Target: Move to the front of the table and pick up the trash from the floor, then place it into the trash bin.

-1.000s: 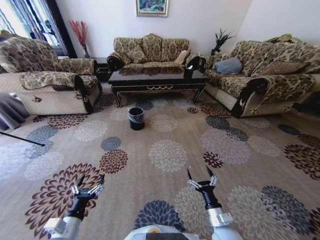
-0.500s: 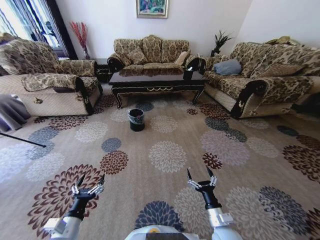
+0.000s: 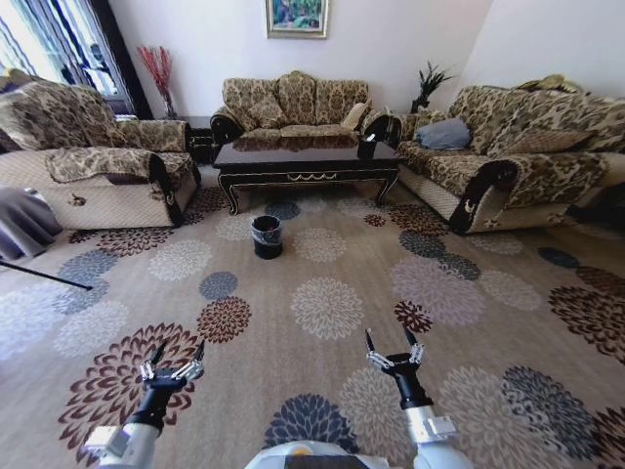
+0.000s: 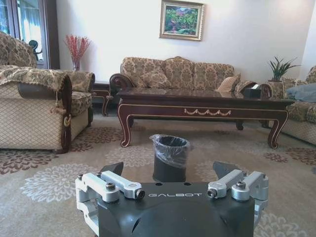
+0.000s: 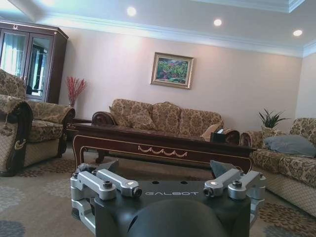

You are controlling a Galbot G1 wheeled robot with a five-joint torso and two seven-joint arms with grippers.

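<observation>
The long dark-brown table [image 3: 305, 162] stands across the room in front of the middle sofa, and also appears in the left wrist view [image 4: 202, 105] and the right wrist view [image 5: 163, 146]. The black trash bin [image 3: 266, 235] with its plastic liner stands on the patterned floor [image 3: 322, 303] just before the table; the left wrist view looks straight at the trash bin [image 4: 170, 148]. I cannot make out any trash on the carpet. My left gripper [image 3: 173, 358] and right gripper [image 3: 391, 342] hang low in front of me, both open and holding nothing.
Patterned sofas flank the table: one on the left [image 3: 93, 166], one on the right [image 3: 508, 156], one behind it [image 3: 293, 103]. A thin dark rod [image 3: 44, 274] lies on the carpet at the far left. Open carpet stretches between me and the bin.
The whole head view has shifted slightly, so the camera has moved. Both grippers keep the same open pose in front of me.
</observation>
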